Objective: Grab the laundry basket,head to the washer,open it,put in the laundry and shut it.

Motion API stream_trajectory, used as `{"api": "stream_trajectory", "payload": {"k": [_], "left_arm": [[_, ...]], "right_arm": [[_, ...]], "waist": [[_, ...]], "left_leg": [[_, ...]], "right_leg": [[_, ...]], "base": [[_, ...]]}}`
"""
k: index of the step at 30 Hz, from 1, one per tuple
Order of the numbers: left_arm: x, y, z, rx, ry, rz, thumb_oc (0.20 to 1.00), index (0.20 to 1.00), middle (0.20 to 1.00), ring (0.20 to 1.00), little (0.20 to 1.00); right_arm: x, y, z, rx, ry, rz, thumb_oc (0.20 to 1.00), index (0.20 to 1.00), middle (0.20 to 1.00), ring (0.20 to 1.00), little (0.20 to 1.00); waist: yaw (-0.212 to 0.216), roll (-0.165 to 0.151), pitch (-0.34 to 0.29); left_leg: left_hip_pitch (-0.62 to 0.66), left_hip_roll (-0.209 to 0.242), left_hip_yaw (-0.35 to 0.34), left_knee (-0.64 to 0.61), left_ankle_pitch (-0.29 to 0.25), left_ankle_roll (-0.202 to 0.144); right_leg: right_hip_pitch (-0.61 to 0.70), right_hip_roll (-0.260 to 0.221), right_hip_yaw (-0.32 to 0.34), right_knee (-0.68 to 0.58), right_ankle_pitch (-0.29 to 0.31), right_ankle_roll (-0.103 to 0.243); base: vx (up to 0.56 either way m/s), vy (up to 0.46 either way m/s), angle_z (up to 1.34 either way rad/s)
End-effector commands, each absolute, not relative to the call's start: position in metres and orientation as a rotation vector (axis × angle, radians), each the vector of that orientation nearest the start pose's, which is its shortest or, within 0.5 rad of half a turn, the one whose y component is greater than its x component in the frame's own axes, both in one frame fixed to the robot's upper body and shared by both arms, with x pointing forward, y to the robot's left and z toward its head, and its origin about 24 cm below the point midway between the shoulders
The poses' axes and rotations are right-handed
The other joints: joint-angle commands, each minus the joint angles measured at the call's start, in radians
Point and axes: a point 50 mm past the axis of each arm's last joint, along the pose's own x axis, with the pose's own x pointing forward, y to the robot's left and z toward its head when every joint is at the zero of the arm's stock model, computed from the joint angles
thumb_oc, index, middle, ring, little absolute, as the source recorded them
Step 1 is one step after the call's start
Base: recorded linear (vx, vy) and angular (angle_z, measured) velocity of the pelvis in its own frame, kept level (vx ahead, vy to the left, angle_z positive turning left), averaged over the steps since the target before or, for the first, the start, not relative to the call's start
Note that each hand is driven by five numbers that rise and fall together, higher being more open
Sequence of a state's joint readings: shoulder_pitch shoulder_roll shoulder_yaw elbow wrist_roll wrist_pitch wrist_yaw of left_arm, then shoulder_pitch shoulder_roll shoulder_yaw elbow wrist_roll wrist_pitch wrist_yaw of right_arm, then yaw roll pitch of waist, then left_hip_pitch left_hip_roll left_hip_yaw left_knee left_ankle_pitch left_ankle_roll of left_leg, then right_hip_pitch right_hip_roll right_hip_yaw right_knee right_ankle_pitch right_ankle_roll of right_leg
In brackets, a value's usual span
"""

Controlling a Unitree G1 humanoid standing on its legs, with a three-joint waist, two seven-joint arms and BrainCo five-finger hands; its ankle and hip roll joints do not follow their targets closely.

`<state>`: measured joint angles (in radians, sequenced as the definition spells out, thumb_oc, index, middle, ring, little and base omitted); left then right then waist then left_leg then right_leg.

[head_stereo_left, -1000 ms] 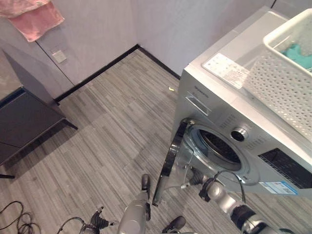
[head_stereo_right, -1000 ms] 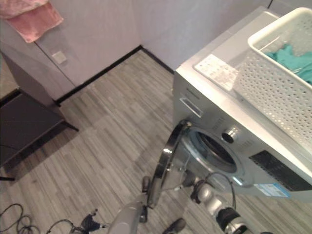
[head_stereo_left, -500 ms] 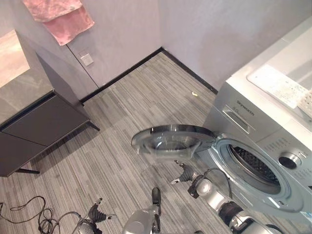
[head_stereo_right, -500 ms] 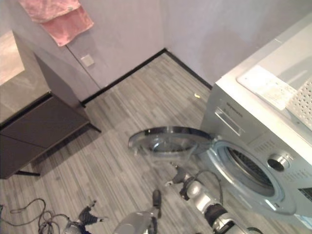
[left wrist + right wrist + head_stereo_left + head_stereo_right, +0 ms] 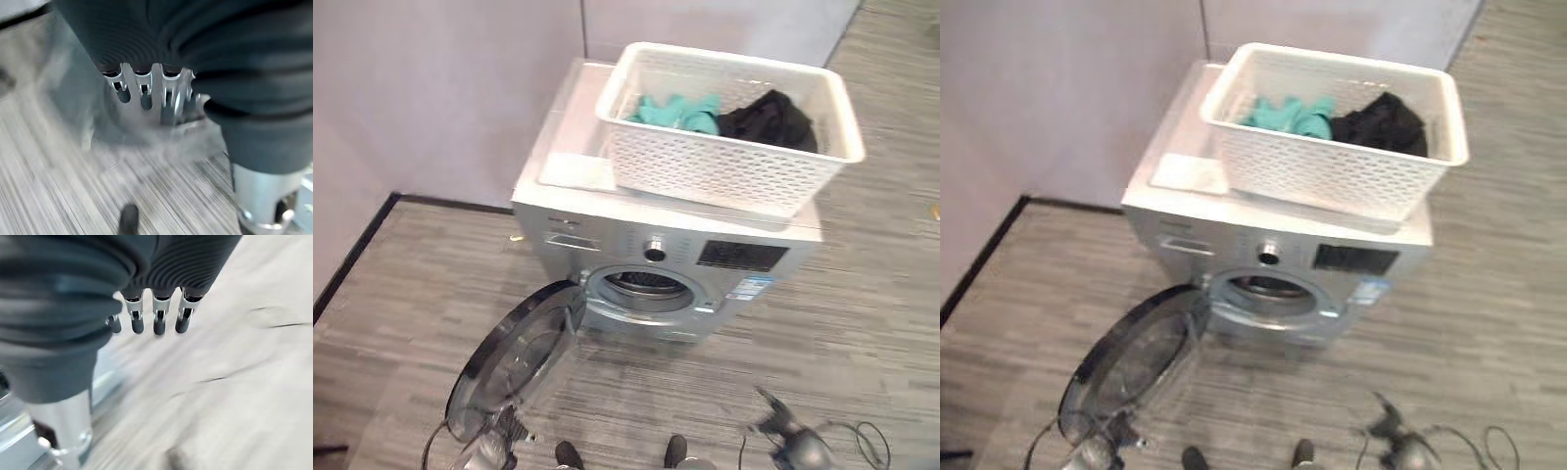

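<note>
Right hand withdrawn from washer door, hanging low, fingers relaxed; left hand likewise.

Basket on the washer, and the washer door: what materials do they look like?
Laundry basket: white, matte, walls pierced with a regular hole grid, so likely moulded plastic. Washer door: glossy dark see-through pane, glass or clear plastic, in a shiny black ring that looks like plastic. Washer: silver-grey satin panels, probably painted metal.

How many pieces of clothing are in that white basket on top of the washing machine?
2 visible: a teal garment at the back left of the basket, and a black one beside it to the right. More may lie hidden under them or behind the basket's wall.
</note>
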<state>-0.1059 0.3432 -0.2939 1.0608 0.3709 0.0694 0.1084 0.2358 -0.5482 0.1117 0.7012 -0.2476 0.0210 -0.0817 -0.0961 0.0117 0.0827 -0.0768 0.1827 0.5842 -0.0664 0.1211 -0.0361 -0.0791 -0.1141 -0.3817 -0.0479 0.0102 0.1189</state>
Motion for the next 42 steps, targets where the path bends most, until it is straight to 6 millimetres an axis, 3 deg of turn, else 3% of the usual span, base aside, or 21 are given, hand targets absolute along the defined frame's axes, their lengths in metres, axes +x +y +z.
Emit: {"api": "stream_trajectory", "payload": {"k": [1,2,3,4,5,6,7,12,17,28,33,42], "left_arm": [[0.172,0.271,-0.121,0.955,1.017,-0.017,1.000,1.000,1.000,1.000,1.000],[0.180,0.272,-0.117,0.981,1.001,-0.013,1.000,1.000,1.000,1.000,1.000],[0.181,0.272,-0.117,0.981,0.998,-0.013,1.000,1.000,1.000,1.000,1.000],[0.192,0.278,-0.110,1.047,0.994,-0.011,1.000,1.000,1.000,1.000,1.000],[0.198,0.281,-0.106,1.078,0.982,-0.001,1.000,1.000,1.000,1.000,1.000],[0.198,0.281,-0.106,1.078,0.982,-0.001,1.000,1.000,1.000,1.000,1.000],[0.201,0.293,-0.100,1.141,0.994,0.011,1.000,1.000,1.000,1.000,1.000],[0.191,0.311,-0.097,1.205,1.045,-0.002,1.000,1.000,1.000,1.000,1.000],[0.171,0.320,-0.103,1.180,1.097,0.016,1.000,1.000,1.000,1.000,1.000],[0.152,0.294,-0.122,1.101,1.094,0.000,1.000,1.000,1.000,1.000,1.000],[0.128,0.283,-0.136,0.992,1.169,-0.005,1.000,1.000,1.000,1.000,1.000],[0.106,0.280,-0.144,0.888,1.242,0.025,1.000,1.000,1.000,1.000,1.000]], "right_arm": [[0.134,-0.323,-0.081,-0.779,0.820,-0.128,1.000,1.000,1.000,1.000,1.000],[0.132,-0.331,-0.079,-0.801,0.835,-0.140,1.000,1.000,1.000,1.000,1.000],[0.133,-0.331,-0.079,-0.801,0.833,-0.142,1.000,1.000,1.000,1.000,1.000],[0.127,-0.346,-0.077,-0.836,0.877,-0.164,1.000,1.000,1.000,1.000,1.000],[0.124,-0.349,-0.078,-0.836,0.894,-0.168,1.000,1.000,1.000,1.000,1.000],[0.124,-0.349,-0.078,-0.836,0.894,-0.168,1.000,1.000,1.000,1.000,1.000],[0.121,-0.351,-0.081,-0.831,0.921,-0.167,1.000,1.000,1.000,1.000,1.000],[0.100,-0.350,-0.094,-0.765,1.019,-0.190,1.000,1.000,1.000,1.000,1.000],[0.100,-0.340,-0.099,-0.727,1.018,-0.162,1.000,1.000,1.000,1.000,1.000],[0.101,-0.319,-0.109,-0.701,1.021,-0.076,1.000,1.000,1.000,1.000,1.000],[0.085,-0.310,-0.125,-0.653,1.131,-0.058,1.000,1.000,1.000,1.000,1.000],[0.064,-0.301,-0.138,-0.546,1.226,-0.132,1.000,1.000,1.000,1.000,1.000]], "waist": [[-0.010,-0.046,0.113],[-0.001,-0.058,0.128],[-0.001,-0.057,0.128],[0.014,-0.083,0.154],[0.017,-0.092,0.163],[0.016,-0.092,0.162],[0.019,-0.117,0.182],[0.006,-0.113,0.163],[0.016,-0.104,0.140],[0.039,-0.061,0.096],[0.051,-0.047,0.058],[0.065,-0.038,0.004]], "left_leg": [[-0.076,-0.016,-0.101,-0.007,0.006,-0.052],[-0.098,-0.019,-0.157,-0.003,0.005,-0.053],[-0.103,-0.018,-0.159,0.000,0.004,-0.053],[-0.161,-0.032,-0.288,0.021,-0.008,-0.055],[-0.192,-0.035,-0.340,0.040,-0.019,-0.054],[-0.193,-0.035,-0.340,0.040,-0.020,-0.054],[-0.243,-0.039,-0.398,0.078,-0.006,-0.048],[-0.202,-0.017,-0.362,0.020,0.006,-0.068],[-0.160,-0.020,-0.328,-0.010,0.010,-0.069],[-0.114,-0.042,-0.335,-0.021,0.021,-0.067],[-0.052,-0.050,-0.336,-0.021,0.014,-0.068],[0.019,-0.055,-0.337,-0.021,0.020,-0.072]], "right_leg": [[-0.099,0.013,0.087,0.060,0.035,0.005],[-0.115,0.027,0.098,0.060,0.040,0.001],[-0.119,0.027,0.097,0.061,0.039,0.001],[-0.146,0.051,0.118,0.060,0.050,-0.006],[-0.158,0.061,0.124,0.054,0.056,-0.005],[-0.158,0.061,0.123,0.054,0.056,-0.005],[-0.181,0.073,0.134,0.046,0.081,-0.016],[-0.170,0.086,0.148,0.003,0.081,-0.008],[-0.154,0.084,0.154,-0.012,0.076,-0.011],[-0.094,0.057,0.114,-0.027,0.077,-0.018],[-0.029,0.049,0.107,-0.027,0.064,-0.017],[0.050,0.046,0.111,-0.031,0.048,-0.019]], "base": [[-0.08,-0.205,-0.14],[-0.08,-0.206,-0.21],[-0.09,-0.217,-0.44],[-0.07,-0.214,-0.83],[-0.07,-0.213,-0.77],[-0.11,-0.188,-0.72],[-0.01,-0.163,-0.38],[0.06,-0.035,-0.10],[0.05,0.025,-0.18],[0.03,0.006,0.11],[0.06,-0.023,0.03],[0.02,-0.039,0.00]]}}
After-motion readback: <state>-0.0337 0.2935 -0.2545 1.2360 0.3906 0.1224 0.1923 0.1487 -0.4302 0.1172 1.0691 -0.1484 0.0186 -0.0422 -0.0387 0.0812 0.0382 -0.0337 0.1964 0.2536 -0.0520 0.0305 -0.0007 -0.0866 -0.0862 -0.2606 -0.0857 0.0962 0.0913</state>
